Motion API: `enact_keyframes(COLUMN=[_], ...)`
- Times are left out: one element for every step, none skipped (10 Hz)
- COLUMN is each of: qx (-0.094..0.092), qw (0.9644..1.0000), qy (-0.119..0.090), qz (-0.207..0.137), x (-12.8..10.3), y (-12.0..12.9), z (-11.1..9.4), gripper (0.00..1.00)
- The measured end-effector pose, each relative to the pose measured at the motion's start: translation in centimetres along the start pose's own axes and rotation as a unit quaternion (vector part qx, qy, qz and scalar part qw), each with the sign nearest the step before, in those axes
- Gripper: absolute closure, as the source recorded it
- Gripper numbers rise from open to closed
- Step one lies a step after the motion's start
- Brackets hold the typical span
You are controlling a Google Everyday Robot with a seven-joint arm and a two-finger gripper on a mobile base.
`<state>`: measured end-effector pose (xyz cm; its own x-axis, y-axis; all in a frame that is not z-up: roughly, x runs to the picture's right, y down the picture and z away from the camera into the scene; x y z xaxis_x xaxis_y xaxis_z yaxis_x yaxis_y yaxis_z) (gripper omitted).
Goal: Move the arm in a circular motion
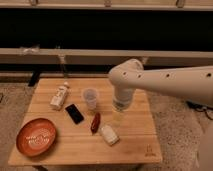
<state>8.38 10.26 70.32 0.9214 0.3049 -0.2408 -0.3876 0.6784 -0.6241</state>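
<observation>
Camera view: the arm (pixel 165 80), cream-white, thick, dotted with dark holes, reaches over the wooden table (pixel 130 145), its gripper (pixel 118 116) hanging to the right of one cup (pixel 90 98), one phone (pixel 74 113), one bowl (pixel 36 137).
</observation>
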Motion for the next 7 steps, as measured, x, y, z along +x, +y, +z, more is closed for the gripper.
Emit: enact_keyframes(qx=[0.003,0.006,0.008,0.01,0.012,0.013,0.014], qw=[0.9999,0.9996,0.9995,0.9994,0.9993,0.9993,0.9994], qy=[-0.004,-0.007,-0.009,-0.01,-0.011,-0.013,-0.014], qz=[0.014,0.025,0.03,0.032,0.035,0.032,0.029], x=[0.2,-0.2,-1.0,-2.0,-3.0,-3.8,-4.3], y=[-2.4,-5.4,-7.3,-8.9,-10.0,-10.5,-10.6], z=[-0.7,-1.5,-2.0,-2.5,-3.0,-3.1,-3.1], gripper=[0.2,0.2,0.2,0.2,0.2,0.2,0.2])
